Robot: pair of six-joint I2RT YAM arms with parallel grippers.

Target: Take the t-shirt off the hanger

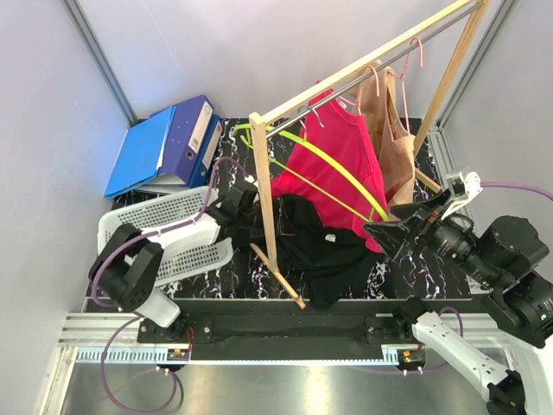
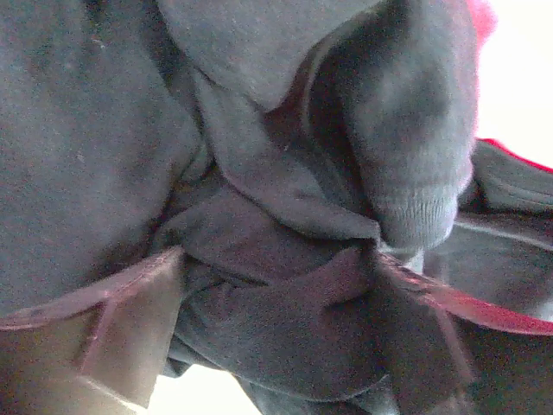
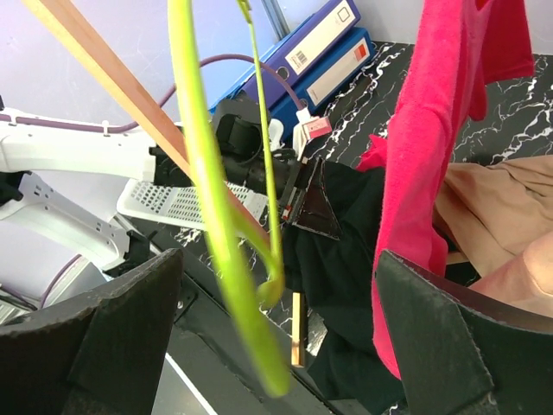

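Observation:
A black t-shirt (image 1: 324, 251) lies crumpled on the table under the rack, off any hanger. My left gripper (image 1: 251, 207) is open at its left edge. In the left wrist view the black cloth (image 2: 259, 173) bunches between the spread jaws of the left gripper (image 2: 281, 294). An empty green hanger (image 1: 371, 201) hangs from the rail. My right gripper (image 1: 393, 235) is open at its right end. In the right wrist view the green hanger (image 3: 203, 173) crosses in front of the open right gripper (image 3: 276, 294), and the black t-shirt (image 3: 354, 259) lies beyond.
A red shirt (image 1: 341, 156) and a tan top (image 1: 393, 138) hang on pink hangers. The rack's wooden post (image 1: 263, 190) stands between the arms. Blue binders (image 1: 173, 143) and a white perforated tray (image 1: 168, 220) are at the left.

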